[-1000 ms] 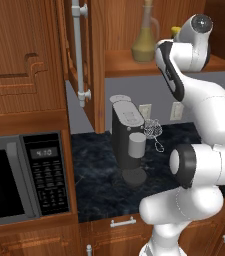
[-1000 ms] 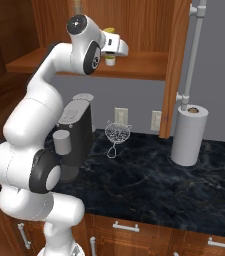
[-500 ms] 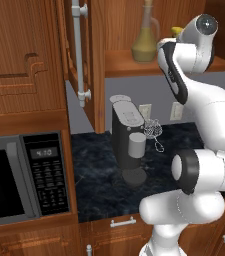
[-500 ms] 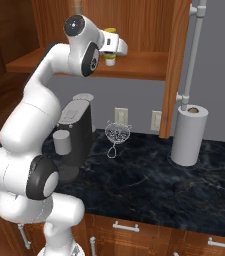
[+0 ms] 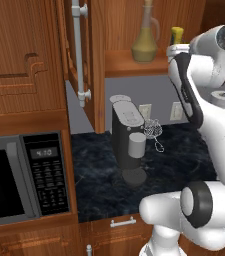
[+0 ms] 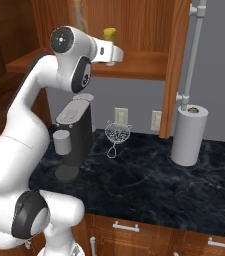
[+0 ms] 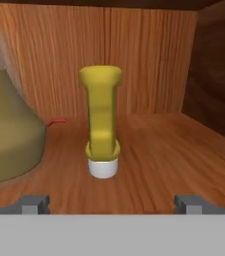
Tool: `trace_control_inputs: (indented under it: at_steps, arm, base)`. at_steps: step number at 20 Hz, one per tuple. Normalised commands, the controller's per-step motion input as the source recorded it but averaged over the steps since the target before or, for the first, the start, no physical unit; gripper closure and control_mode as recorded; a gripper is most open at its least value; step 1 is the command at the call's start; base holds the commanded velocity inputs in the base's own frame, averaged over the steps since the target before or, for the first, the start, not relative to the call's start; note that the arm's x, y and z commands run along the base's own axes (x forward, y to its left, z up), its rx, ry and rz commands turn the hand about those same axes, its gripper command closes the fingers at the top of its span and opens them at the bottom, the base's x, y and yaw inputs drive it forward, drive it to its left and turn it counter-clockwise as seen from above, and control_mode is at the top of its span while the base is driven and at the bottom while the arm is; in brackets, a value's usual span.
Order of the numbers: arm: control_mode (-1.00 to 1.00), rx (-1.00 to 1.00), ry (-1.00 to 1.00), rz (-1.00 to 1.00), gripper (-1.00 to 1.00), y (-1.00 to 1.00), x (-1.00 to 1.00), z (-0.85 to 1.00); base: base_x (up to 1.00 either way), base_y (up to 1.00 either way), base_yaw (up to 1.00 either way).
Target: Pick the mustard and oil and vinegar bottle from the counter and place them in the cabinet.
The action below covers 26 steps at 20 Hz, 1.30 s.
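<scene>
**Both bottles on the cabinet shelf, gripper empty in front of them**

The cabinet (image 5: 134, 62) holds two things on its shelf board. The cruet (image 5: 145, 37) stands upright at the left, its olive-gold base wide and its thin neck rising past the top of the left base view. The mustard (image 7: 102, 120) stands just to its right, apart from it. In the hand view the mustard is inverted, its white cap down on the wood and its yellow body flaring at the top. The cabinet door (image 5: 79, 60) hangs open with its silver bar handle facing out.

The arm reaches up from the base, its elbow bent high, and the gripper (image 6: 115, 54) sits level at the shelf's front edge. The fingers (image 7: 34, 204) are spread wide, and nothing is between them; the mustard stands beyond them.

No writing can be read on either bottle. Below, the counter (image 6: 149, 185) carries a coffee machine (image 5: 128, 145), a wire strainer (image 6: 116, 134) and a paper towel roll (image 6: 188, 135). A microwave (image 5: 19, 182) sits at the left.
</scene>
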Motion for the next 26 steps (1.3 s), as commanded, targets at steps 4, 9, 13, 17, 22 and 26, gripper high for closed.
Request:
trace_control_inputs:
  at_steps: [4, 9, 13, 17, 22, 26]
  arm:
    - [-1.00, 0.00, -0.05, 0.05, -1.00, 0.07, -0.87, 0.00]
    - [-1.00, 0.00, -0.01, 0.05, -1.00, 0.14, -0.98, -0.02]
    - [-1.00, 0.00, 0.00, 0.07, -1.00, 0.23, -0.99, -0.16]
    - [-1.00, 0.00, 0.02, 0.04, -1.00, 0.24, -0.82, -0.41]
    - [-1.00, 0.00, 0.08, 0.03, -1.00, 0.29, -0.68, -0.66]
    - [-1.00, 0.00, 0.14, 0.02, -1.00, 0.31, -0.46, -0.84]
  base:
    - [0.00, 0.00, 0.00]
    - [0.00, 0.00, 0.00]
    - [0.00, 0.00, 0.00]
    - [0.00, 0.00, 0.00]
    - [0.00, 0.00, 0.00]
    - [0.00, 0.00, 0.00]
